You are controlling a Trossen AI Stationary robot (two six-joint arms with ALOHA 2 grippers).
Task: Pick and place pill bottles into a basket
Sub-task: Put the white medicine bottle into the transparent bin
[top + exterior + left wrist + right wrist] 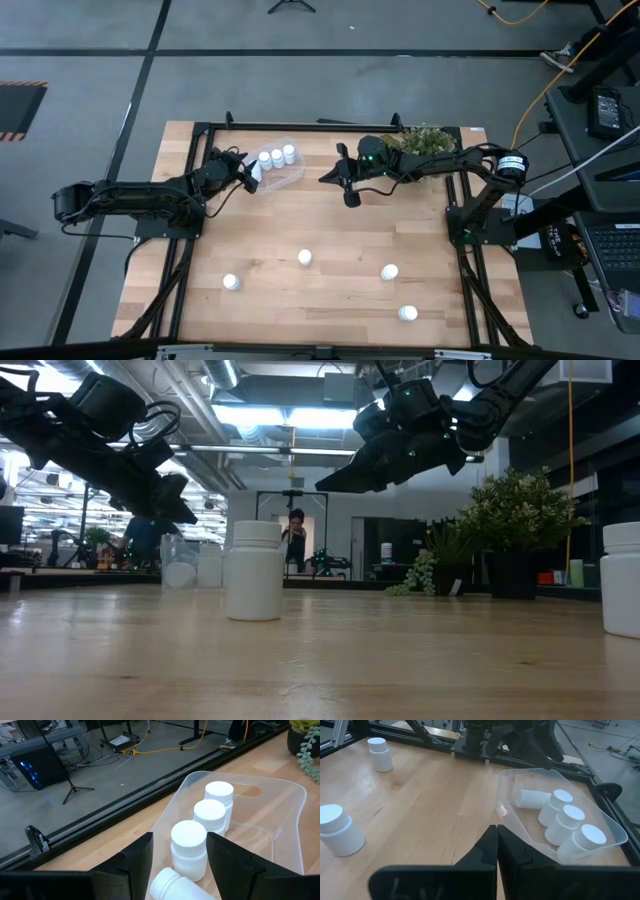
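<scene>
The clear basket (290, 178) stands at the back of the table, left of centre. Three upright pill bottles (277, 156) are in it, and one more (532, 798) lies on its side at the end nearest my left arm. My left gripper (251, 174) hangs open just above that end, and the lying bottle (170, 885) shows low between its fingers (135, 865), apart from them in the right wrist view. My right gripper (351, 192) hovers shut and empty to the right of the basket (520, 827). Several loose pill bottles (305, 257) stand on the front half of the table.
A green potted plant (425, 140) sits at the back right, beside the right arm. A black frame rail (300, 124) runs along the table's far edge. In the low view one loose bottle (254, 570) stands close, and a person (295, 530) shows far behind.
</scene>
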